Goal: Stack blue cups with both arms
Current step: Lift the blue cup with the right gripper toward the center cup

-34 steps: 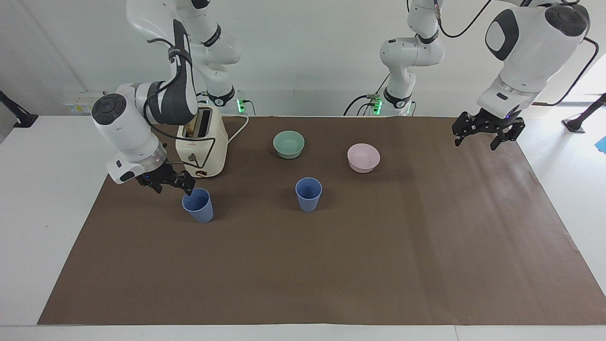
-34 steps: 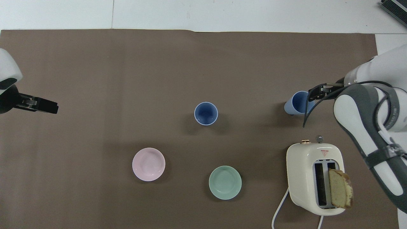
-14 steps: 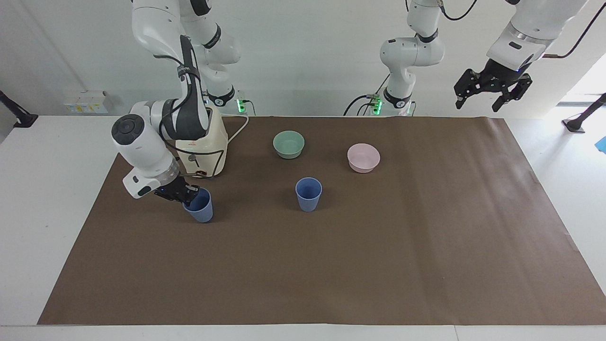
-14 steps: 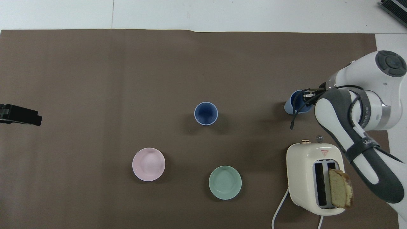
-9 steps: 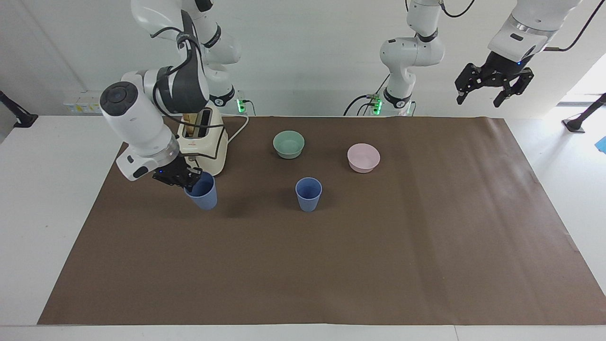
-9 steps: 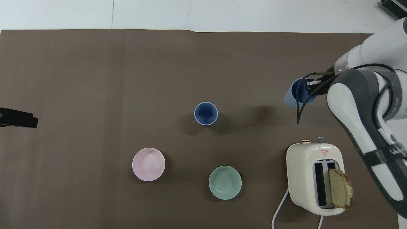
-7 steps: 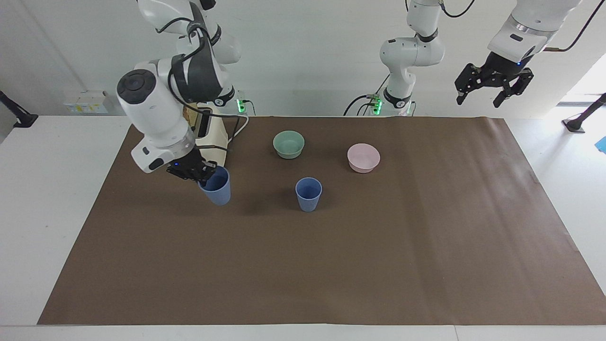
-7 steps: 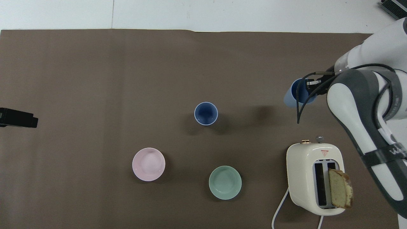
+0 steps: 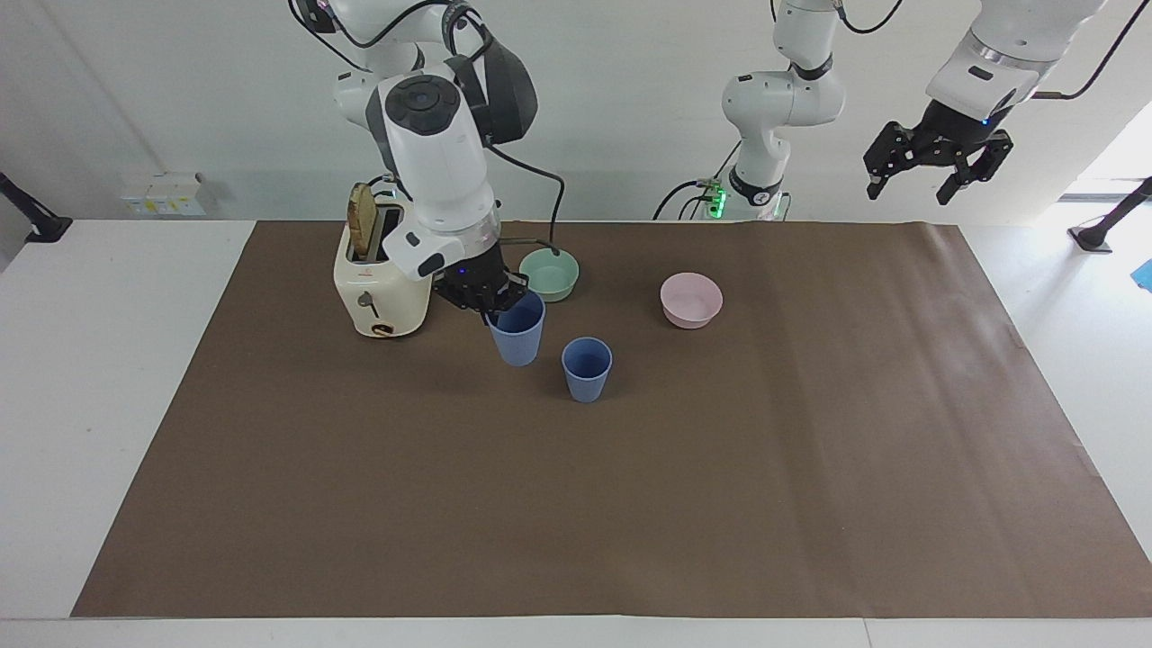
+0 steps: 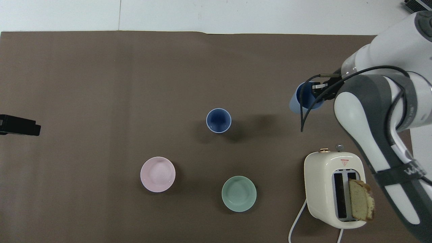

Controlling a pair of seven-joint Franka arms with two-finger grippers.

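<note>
Right arm's black two-finger gripper [image 9: 481, 301] is clenched on the rim of one matte periwinkle-blue tapered plastic cup [image 9: 518, 329], one finger dipping inside the mouth, the other outside the wall. The held cup hangs upright, lifted off the brown paper table cover [image 9: 630, 504], its shadow showing on the paper below it. In the facing view it sits over the paper between the cream two-slot toaster [image 9: 375, 286] and the second periwinkle-blue plastic cup [image 9: 587, 369], just beside that cup but not touching it. In the overhead view the held cup [image 10: 303, 98] and the gripper [image 10: 320, 91] show toward the right arm's end of the table, with the arm's white and grey links covering part of the gripper.

Second cup [image 10: 218, 120] stands upright and open-mouthed on the paper near the table middle, farther from the robots than the pale green round bowl [image 9: 549, 274] and the pale pink round bowl [image 9: 691, 300]. Both bowls are upright and apart from each other. Toaster has a slice of bread [image 10: 361, 199] sticking out of one slot.

Left arm's black gripper [image 9: 936, 162] waits high in the air over the left arm's end of the table, fingers spread wide, holding nothing. Only its dark tip [image 10: 19, 125] shows at the overhead view's edge.
</note>
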